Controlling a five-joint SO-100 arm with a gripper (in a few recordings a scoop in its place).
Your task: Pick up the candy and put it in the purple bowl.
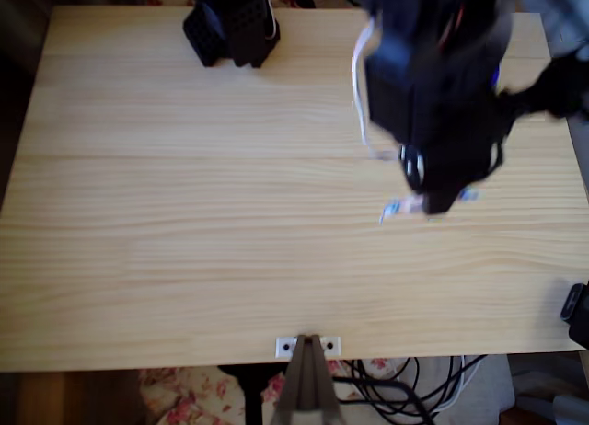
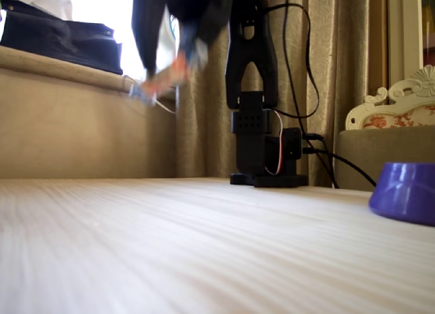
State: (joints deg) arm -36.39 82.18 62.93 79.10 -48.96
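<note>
While aloft, gripper (image 2: 158,83) pinching crinkly candy (image 1: 398,207)

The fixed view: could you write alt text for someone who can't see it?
A black robot arm's blurred gripper holds a candy high above a pale wooden table. A purple bowl sits at the right edge, near the arm's base.

A pale pine table (image 1: 184,241) fills the foreground; beige curtains (image 2: 340,69) hang at 12 o'clock, a bright window (image 2: 102,8) (overexposed) at 10 o'clock.
</note>
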